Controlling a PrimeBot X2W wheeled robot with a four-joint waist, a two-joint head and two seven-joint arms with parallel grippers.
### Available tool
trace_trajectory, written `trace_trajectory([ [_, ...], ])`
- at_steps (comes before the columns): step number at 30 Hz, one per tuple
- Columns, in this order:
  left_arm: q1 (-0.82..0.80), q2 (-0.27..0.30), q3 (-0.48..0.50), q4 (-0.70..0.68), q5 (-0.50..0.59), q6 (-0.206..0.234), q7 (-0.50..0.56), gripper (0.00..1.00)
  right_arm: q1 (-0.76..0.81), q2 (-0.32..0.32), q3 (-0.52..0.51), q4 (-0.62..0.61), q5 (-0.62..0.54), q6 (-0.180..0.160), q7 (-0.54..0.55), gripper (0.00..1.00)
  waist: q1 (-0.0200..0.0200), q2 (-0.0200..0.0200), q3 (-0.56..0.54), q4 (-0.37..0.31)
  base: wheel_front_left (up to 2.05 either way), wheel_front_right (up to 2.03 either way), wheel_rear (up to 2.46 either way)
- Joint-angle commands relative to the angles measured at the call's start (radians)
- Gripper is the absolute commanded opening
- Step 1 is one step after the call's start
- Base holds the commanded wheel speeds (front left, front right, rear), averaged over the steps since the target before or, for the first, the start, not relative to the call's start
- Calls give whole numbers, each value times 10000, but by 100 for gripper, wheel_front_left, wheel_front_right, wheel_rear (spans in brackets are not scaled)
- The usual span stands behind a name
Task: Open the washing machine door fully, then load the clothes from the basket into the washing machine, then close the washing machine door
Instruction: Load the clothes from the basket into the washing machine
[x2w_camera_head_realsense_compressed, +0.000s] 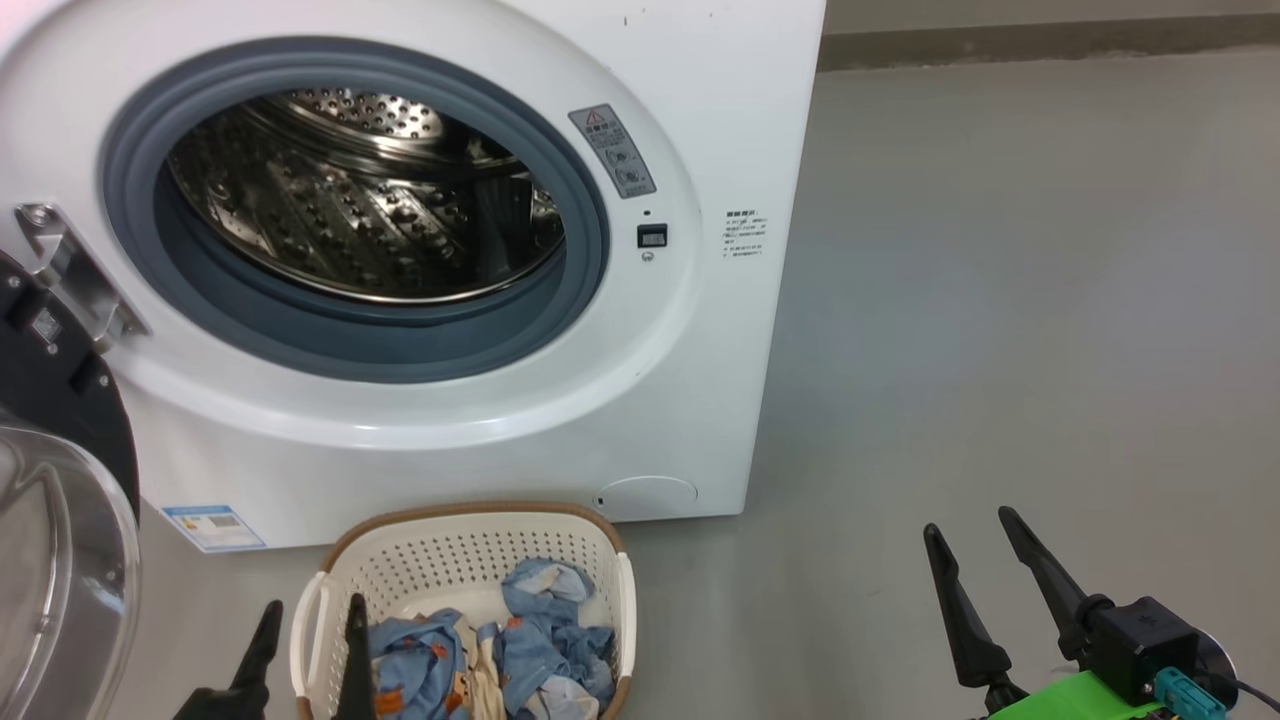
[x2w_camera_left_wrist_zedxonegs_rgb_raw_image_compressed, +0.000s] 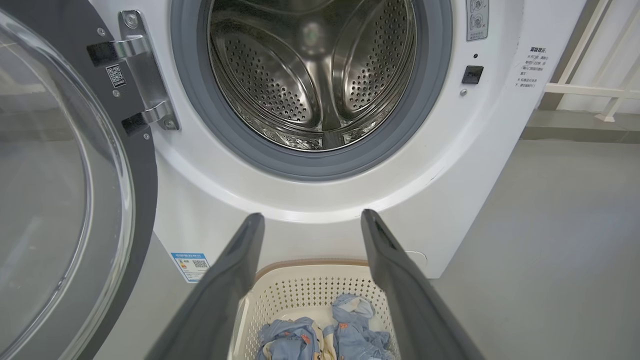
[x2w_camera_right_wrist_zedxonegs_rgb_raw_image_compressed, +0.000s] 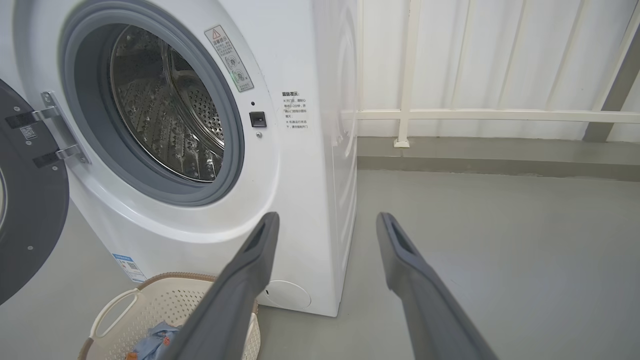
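Overall, a plain grey floor (x2w_camera_head_realsense_compressed: 1000, 300) runs from the near edge to a far wall with a white railing (x2w_camera_right_wrist_zedxonegs_rgb_raw_image_compressed: 500, 115); it is level and bare on the right side.

The washing machine (x2w_camera_head_realsense_compressed: 720, 350) stands at far left, its steel drum (x2w_camera_head_realsense_compressed: 370, 200) exposed inside a grey-blue gasket (x2w_camera_head_realsense_compressed: 590, 250). No garment can be seen in the drum.

The washing machine door (x2w_camera_head_realsense_compressed: 60, 560) hangs swung out to the left on its hinge (x2w_camera_head_realsense_compressed: 70, 275), with the glass bowl facing near. By the look of it the opening step is done and loading has not begun.

The basket (x2w_camera_head_realsense_compressed: 450, 512) sits on the floor just in front of the machine, below the drum mouth. Its near end is cut off by the frame, so its long axis cannot be told.

The clothes (x2w_camera_head_realsense_compressed: 540, 640) lie in the basket as 2 soft bundles, side by side from left to right.

The left hand (x2w_camera_head_realsense_compressed: 312, 605) hovers at the basket's left rim, fingers spread wide and holding nothing. The wrist view shows its fingers (x2w_camera_left_wrist_zedxonegs_rgb_raw_image_compressed: 235, 280) straddling the basket, with the clothes (x2w_camera_left_wrist_zedxonegs_rgb_raw_image_compressed: 320, 340) below and between them.

The right hand (x2w_camera_head_realsense_compressed: 970, 521) is likewise wide open and empty, well apart to the right over bare floor.

The key relation: the clothes lie just right of and below the left hand, so that arm is much the nearer. A short descent should reach the left bundle. The drum mouth is then up and far from the basket.
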Motion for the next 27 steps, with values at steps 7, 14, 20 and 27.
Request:
trace_trajectory([
  [7,-1119,85,15,889,-261,-363,0,100,-581,-41,363,-447,-44,16,-46,100,0,0,607,-19,0,0,0],
  [14,-2435,-378,-367,3293,-520,-988,-234,100,-1013,-41,411,-683,-185,16,8,100,0,0,1577,-50,0,0,0],
  [20,-4061,-759,-763,6046,-746,-1695,-96,100,-1491,-70,490,-853,-240,16,27,100,0,0,2600,-134,0,0,0],
  [27,-6225,-1045,-1028,8916,-1023,-2311,-43,100,-2239,-175,627,-1101,-213,16,-16,100,0,0,4142,-404,0,0,0],
])
